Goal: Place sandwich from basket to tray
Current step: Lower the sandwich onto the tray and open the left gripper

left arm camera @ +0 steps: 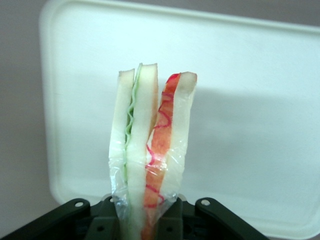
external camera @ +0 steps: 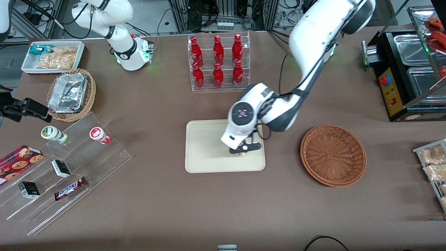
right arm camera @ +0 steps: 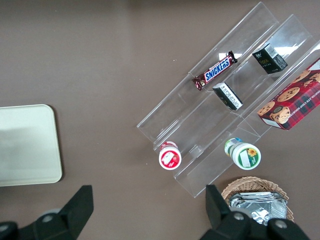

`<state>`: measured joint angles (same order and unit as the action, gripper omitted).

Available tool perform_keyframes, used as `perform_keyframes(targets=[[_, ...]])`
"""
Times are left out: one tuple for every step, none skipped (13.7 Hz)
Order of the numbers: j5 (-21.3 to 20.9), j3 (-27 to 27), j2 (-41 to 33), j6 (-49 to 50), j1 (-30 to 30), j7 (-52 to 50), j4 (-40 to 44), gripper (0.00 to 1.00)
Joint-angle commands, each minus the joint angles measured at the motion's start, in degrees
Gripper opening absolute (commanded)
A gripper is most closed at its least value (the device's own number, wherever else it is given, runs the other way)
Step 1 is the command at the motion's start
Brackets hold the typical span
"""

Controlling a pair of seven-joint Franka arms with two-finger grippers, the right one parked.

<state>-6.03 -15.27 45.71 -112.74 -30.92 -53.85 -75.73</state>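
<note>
My left gripper (external camera: 244, 150) is over the cream-beige tray (external camera: 205, 153), well above its surface near the edge that faces the basket. It is shut on the sandwich (left arm camera: 150, 150), a wrapped white-bread wedge with green and red filling layers, held on edge between the black fingers (left arm camera: 102, 220). In the front view only a small bit of the sandwich (external camera: 241, 153) shows under the gripper. The tray (left arm camera: 250, 125) fills the left wrist view under the sandwich. The round reddish-brown wicker basket (external camera: 333, 154) sits beside the tray, toward the working arm's end, with nothing in it.
A clear rack of red bottles (external camera: 218, 61) stands farther from the camera than the tray. A clear stepped shelf with snacks (external camera: 66, 170), a tan basket with foil containers (external camera: 71, 94) and a white snack bin (external camera: 54, 56) lie toward the parked arm's end. A black appliance (external camera: 404, 76) stands at the working arm's end.
</note>
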Motion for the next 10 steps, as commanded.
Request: perform_keyframes(targets=[[-1.1, 0.5, 5.3, 0.9, -1.6, -0.8, 6.5, 0.13], [-1.1, 0.5, 5.8, 0.6, -2.1, -0.8, 6.5, 0.16], [-1.1, 0.5, 6.6, -0.2, -2.1, -0.8, 6.6, 0.20], [-1.1, 0.5, 7.0, -1.7, -2.3, -0.8, 6.6, 0.30], [-1.1, 0.6, 7.1, -2.0, -2.3, -0.8, 6.6, 0.59], [-1.1, 0.7, 6.9, -2.0, -2.2, -0.7, 6.7, 1.00], [-1.2, 0.9, 6.4, -2.0, -2.1, -0.7, 6.9, 1.00], [-1.1, 1.8, 5.4, -1.5, -1.7, -0.7, 7.3, 1.00], [-0.8, 3.2, 3.6, -1.2, -1.5, -0.7, 7.6, 1.00], [-0.7, 4.4, 1.7, -0.5, -1.4, -0.6, 7.5, 1.00]])
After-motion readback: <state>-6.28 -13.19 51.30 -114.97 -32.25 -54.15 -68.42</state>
